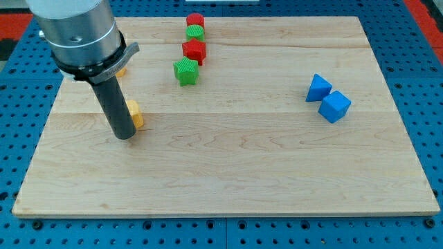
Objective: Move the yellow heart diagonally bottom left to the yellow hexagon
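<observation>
My tip rests on the wooden board at the view's left. A yellow block sits just right of the rod and touches it; the rod hides part of it, so its shape is unclear. Another yellow block shows only as a sliver behind the arm's grey body, up and left of the first; its shape cannot be told.
A red block, a green block, a red block and a green star-like block form a column at the view's top centre. Two blue blocks touch at the view's right.
</observation>
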Motion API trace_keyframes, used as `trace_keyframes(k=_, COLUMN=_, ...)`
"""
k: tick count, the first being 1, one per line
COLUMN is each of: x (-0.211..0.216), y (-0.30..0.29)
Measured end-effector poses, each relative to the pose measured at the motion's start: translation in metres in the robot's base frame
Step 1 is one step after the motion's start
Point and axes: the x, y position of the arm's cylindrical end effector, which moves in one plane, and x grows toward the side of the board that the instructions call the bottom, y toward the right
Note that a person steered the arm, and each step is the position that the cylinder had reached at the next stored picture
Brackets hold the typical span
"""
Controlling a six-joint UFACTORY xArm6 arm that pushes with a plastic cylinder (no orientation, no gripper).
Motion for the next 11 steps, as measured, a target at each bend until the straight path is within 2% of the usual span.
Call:
trace_keyframes(k=2, x=-0.005, y=0.007)
trace_keyframes(k=4, x=-0.008, y=0.054)
trace_keyframes(k=6, x=-0.049, y=-0.031)
trace_keyframes(k=8, x=-0.051, y=-0.048)
trace_keyframes(k=11, x=-0.051, y=-0.118)
